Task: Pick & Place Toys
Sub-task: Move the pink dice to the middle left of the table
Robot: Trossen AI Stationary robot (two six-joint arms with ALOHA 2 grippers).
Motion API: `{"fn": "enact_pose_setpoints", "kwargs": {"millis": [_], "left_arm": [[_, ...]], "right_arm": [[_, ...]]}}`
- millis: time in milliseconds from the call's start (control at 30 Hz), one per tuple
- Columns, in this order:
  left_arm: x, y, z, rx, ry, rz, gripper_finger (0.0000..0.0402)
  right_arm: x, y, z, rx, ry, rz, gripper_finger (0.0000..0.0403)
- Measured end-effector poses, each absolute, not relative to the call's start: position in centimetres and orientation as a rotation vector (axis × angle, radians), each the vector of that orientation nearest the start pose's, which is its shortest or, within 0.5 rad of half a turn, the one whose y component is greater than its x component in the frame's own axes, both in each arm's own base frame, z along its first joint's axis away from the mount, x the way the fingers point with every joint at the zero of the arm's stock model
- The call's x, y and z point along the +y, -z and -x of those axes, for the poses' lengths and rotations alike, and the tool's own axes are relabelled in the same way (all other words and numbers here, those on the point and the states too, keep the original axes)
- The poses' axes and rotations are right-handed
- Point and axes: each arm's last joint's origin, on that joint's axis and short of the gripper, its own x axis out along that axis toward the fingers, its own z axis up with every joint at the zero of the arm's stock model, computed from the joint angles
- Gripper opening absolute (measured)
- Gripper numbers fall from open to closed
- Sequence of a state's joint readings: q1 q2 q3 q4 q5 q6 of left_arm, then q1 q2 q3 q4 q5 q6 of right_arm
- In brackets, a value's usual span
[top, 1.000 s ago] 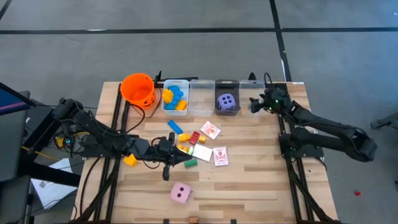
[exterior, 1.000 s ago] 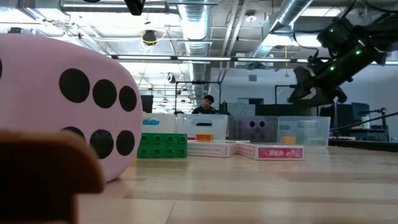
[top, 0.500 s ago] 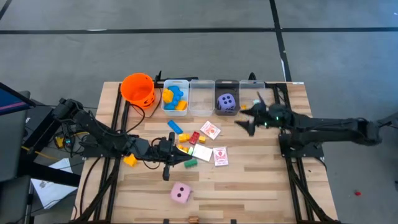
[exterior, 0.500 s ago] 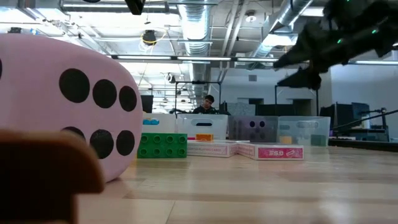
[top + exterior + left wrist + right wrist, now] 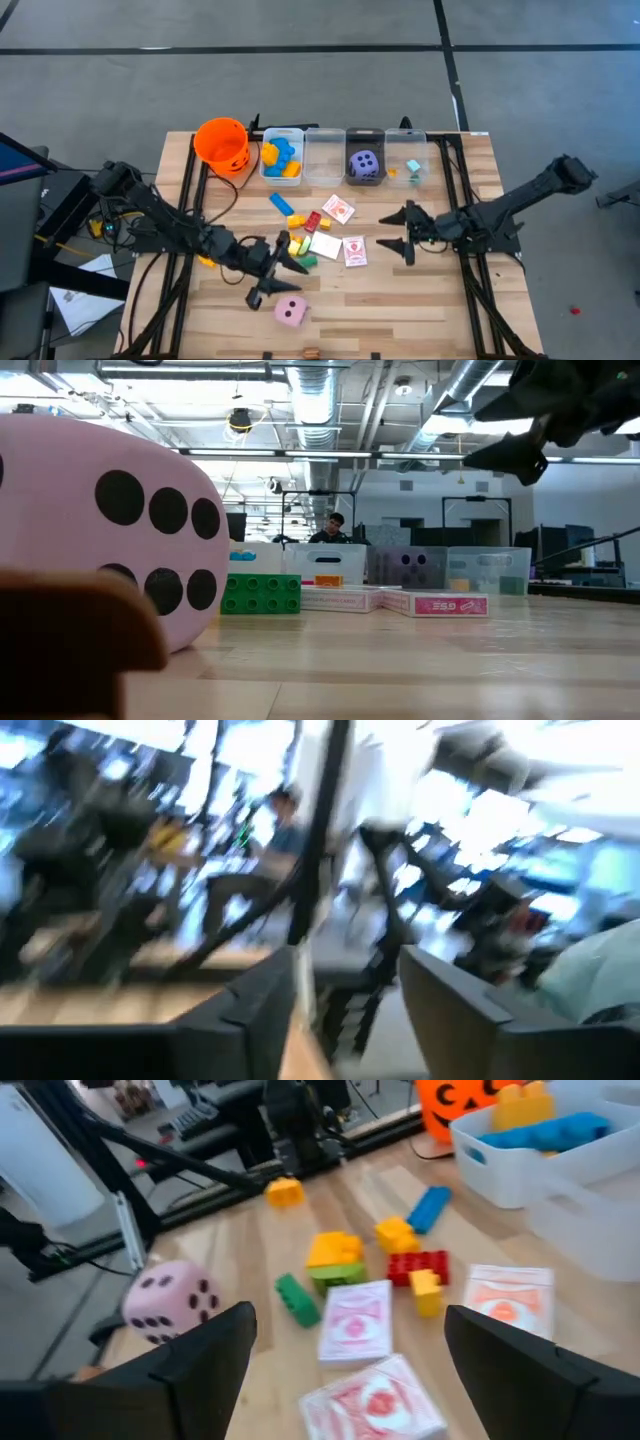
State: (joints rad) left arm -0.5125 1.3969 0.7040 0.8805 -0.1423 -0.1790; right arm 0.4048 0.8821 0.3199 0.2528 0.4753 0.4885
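Observation:
Loose toys lie mid-table: a blue block [image 5: 281, 203], a red block [image 5: 313, 221], yellow blocks [image 5: 297, 243], a green block [image 5: 305, 262] and pink-and-white cards [image 5: 355, 250]. A pink die [image 5: 290, 311] sits near the front edge. A purple die [image 5: 365, 165] rests in a dark grey bin, and a teal block [image 5: 412, 167] in the rightmost bin. My left gripper [image 5: 276, 280] hovers open just beyond the pink die, nothing between its fingers [image 5: 270, 1010]. My right gripper [image 5: 407, 232] stands open right of the cards, facing the toy pile [image 5: 340, 1260].
An orange bucket [image 5: 221, 143] and a row of bins [image 5: 326, 153] line the far edge; the leftmost bin holds blue and yellow blocks [image 5: 280, 158]. Another yellow block [image 5: 285, 1190] lies by the left arm. Bare wood lies at the near right.
My right gripper has swung from above the rightmost bin toward the table's near side and centre, turning to face the toy pile, and has stayed open. My left gripper has shifted toward the near edge and the pink die, and its fingers have spread apart.

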Motion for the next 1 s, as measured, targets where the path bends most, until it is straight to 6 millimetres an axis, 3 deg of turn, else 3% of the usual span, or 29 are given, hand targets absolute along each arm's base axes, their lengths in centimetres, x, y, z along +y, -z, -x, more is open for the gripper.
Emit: {"fn": "enact_pose_setpoints", "kwargs": {"millis": [200, 367, 533, 767, 1000], "left_arm": [[-19.1, -27.7, -26.2, -0.265, 0.519, 0.095, 0.0228], [-24.1, -27.7, -26.3, -0.034, 0.312, -0.046, 0.0230], [-27.7, -27.7, -26.0, 0.102, 0.110, -0.002, 0.0230], [-30.3, -24.3, -27.1, 0.190, 0.081, 0.096, 0.0230], [-30.0, -20.9, -28.5, 0.277, 0.027, 0.092, 0.0230]], "right_arm": [[7.6, -19.7, -18.0, 0.200, 0.087, -0.419, 0.0321], [9.4, -19.6, -18.6, 0.138, 0.008, -0.458, 0.0321], [11.2, -18.6, -19.1, 0.103, -0.022, -0.478, 0.0321], [14.1, -16.4, -19.8, 0.125, 0.002, -0.462, 0.0321], [17.1, -14.3, -22.0, 0.157, 0.108, -0.287, 0.0321]]}}
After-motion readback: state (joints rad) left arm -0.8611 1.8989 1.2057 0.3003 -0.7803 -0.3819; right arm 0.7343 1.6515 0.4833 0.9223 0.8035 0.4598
